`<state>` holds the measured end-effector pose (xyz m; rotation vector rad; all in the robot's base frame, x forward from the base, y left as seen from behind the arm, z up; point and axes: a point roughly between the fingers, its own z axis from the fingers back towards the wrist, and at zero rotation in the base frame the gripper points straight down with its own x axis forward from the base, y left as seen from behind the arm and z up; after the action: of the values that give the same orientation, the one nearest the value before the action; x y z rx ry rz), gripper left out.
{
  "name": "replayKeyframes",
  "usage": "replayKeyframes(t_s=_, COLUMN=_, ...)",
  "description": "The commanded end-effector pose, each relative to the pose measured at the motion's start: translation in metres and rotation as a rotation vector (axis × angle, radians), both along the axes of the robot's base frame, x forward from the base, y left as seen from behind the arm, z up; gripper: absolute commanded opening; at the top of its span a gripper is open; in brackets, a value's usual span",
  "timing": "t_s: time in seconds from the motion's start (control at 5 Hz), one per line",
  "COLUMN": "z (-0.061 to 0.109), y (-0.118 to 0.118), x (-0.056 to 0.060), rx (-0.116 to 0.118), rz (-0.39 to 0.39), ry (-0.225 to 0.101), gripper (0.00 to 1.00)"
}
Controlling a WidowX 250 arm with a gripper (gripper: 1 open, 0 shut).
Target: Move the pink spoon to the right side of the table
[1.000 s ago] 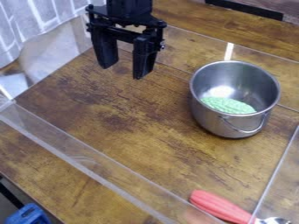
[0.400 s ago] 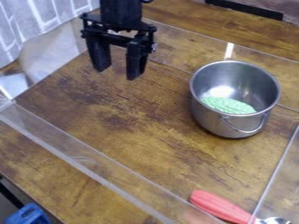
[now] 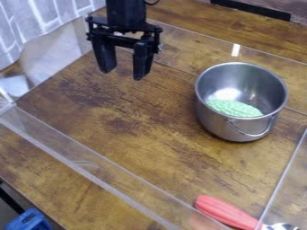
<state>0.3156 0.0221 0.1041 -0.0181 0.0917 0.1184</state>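
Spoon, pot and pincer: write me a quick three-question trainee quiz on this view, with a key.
1. True or false: the pink spoon lies inside the silver pot.
2. Fill in the blank: the thing inside the pot is ____ in colour.
3. Which is the pincer doing: A) gripping the spoon, B) hovering away from both spoon and pot, C) reaching into the pot?

Key: 1 false; 2 green; 3 B.

The pink spoon (image 3: 228,213) lies flat, its silver end near the corner. The desk (image 3: 132,121) is brown wood.
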Motion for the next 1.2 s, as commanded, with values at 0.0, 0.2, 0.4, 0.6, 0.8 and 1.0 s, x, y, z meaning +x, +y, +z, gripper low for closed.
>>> replayKeyframes(t_s=0.0, z=0.017, y=-0.008, x=-0.009, rx=0.005, rz=0.003, ry=-0.058, gripper=1.0)
replayKeyframes(t_s=0.2, z=0.031, y=-0.022, x=-0.012, rx=0.014, rz=-0.03, ry=-0.076, gripper=1.0)
replayKeyframes(t_s=0.4, z=0.035, y=-0.031, x=-0.014, rx=0.022, rz=-0.048, ry=-0.08, gripper=1.0)
replayKeyframes(t_s=0.6, z=0.031, y=-0.034, x=-0.012, rx=0.029, rz=-0.002, ry=-0.079, gripper=1.0)
replayKeyframes(t_s=0.8, z=0.024, y=-0.036, x=-0.012, rx=0.039, rz=0.053, ry=-0.071, gripper=1.0)
replayKeyframes(t_s=1.0, z=0.019, y=-0.031, x=-0.011, rx=0.046, rz=0.057, ry=-0.064, gripper=1.0)
